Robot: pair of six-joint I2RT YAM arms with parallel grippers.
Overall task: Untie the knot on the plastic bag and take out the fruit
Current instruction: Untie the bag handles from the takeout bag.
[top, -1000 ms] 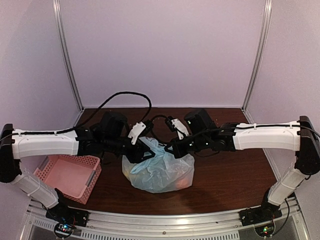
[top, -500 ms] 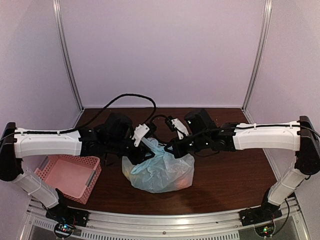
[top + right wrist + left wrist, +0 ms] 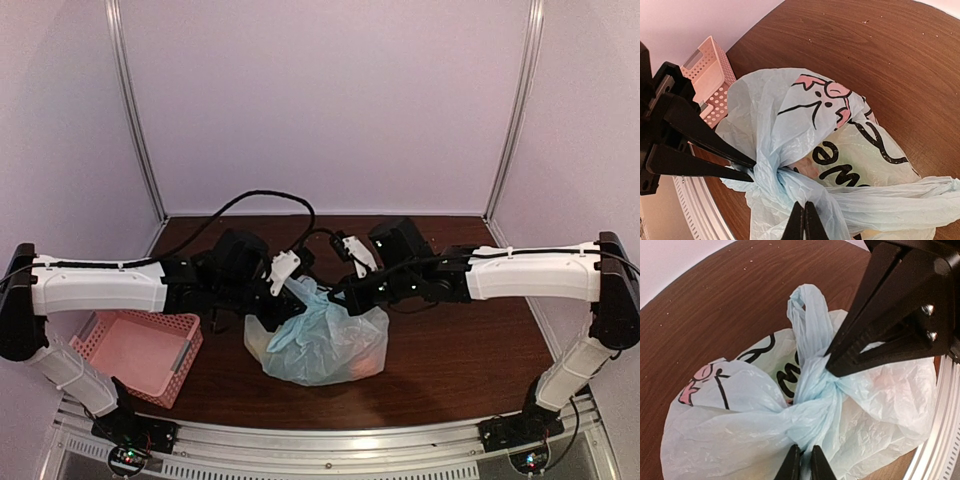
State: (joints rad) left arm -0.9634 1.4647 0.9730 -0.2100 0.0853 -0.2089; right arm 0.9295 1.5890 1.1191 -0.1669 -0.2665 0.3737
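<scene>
since a second ago the left fingers point(image 3: 791, 468) have narrowed; they now pinch the plastic bag point(image 3: 320, 345) just below the knot point(image 3: 815, 390). the right fingers point(image 3: 799, 225) are clenched on the knot from the opposite side. the bag sits mid-desk point(image 3: 450, 340), near a pink basket point(image 3: 130, 345).

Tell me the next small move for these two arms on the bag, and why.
Probably draw the two tools slowly apart. The left tool and right tool each pinch twisted plastic at the knot from opposite sides. The knot is not yet undone and the plastic bag is closed. A gentle opposing pull should loosen it without tearing.
</scene>
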